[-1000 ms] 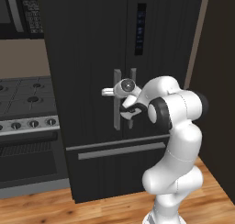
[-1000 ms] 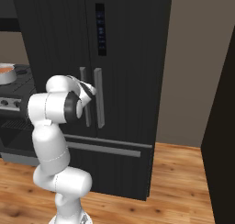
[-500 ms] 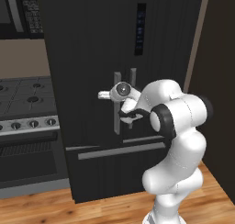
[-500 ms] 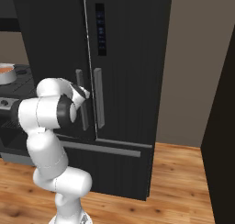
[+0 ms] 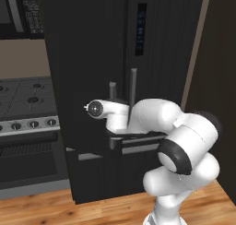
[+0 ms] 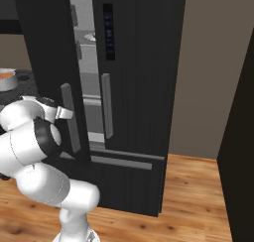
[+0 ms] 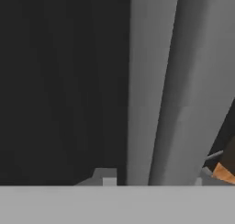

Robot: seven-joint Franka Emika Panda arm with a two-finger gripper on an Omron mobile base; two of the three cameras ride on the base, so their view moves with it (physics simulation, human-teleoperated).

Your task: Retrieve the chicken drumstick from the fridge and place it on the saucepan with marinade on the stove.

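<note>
Right now the gripper point(image 7: 152, 179) is at the left door handle point(image 6: 69, 118) of the fridge point(image 6: 144, 87). In the hand view the handle runs up between my two grey fingertips point(image 7: 104, 176), so the jaws straddle it at a narrow setting. A thin dark sliver shows between that tip and the bar. I cannot tell whether the pads are actually pressing on it.

That handle is a long grey bar, smooth and matte, squared along its edges. Its long axis stands upright in the room. In the hand view it runs from bottom to top with a slight lean to the right. The right door handle point(image 6: 106, 105) is a matching upright bar, just beside it across the gap.

From the right base view, the left door point(image 6: 47, 47) stands ajar and angled toward me. The opening shows light grey shelves point(image 6: 84, 62) inside. Both doors are flat black panels with a faint vertical grain, and a dark control strip point(image 6: 108, 31) sits high on the right door.

To the left of the fridge I see the stove point(image 5: 23, 104), black with dark grates and a row of silver-black knobs along its near edge. The saucepan with marinade point(image 6: 7, 78) sits far left, round and shiny steel, with orange-red liquid inside, well apart from the gripper.
</note>
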